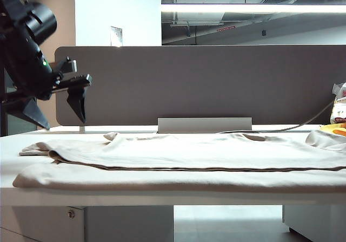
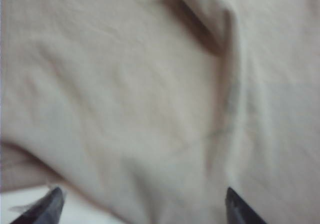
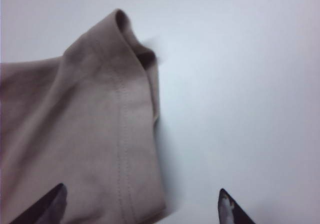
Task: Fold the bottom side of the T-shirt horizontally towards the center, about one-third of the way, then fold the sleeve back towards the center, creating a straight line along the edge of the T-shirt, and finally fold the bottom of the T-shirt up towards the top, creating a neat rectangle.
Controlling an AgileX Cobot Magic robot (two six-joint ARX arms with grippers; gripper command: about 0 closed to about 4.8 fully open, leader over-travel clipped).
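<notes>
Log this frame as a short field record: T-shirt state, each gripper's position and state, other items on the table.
T-shirt: flat on table, folded lengthwise, upper layer's edge toward the near side
Left gripper: open, above the shirt, holding nothing
Right gripper: open, over a stitched shirt edge and bare table, holding nothing
Other: white printed bag at the table's far right

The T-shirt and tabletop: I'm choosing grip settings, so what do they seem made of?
T-shirt: soft matte beige knit, probably cotton; it creases, drapes limply, and the right wrist view shows a stitched hem. Tabletop: smooth, hard white surface, likely laminate or painted board; it looks flat, with a faint sheen. Exact material unclear.
</notes>
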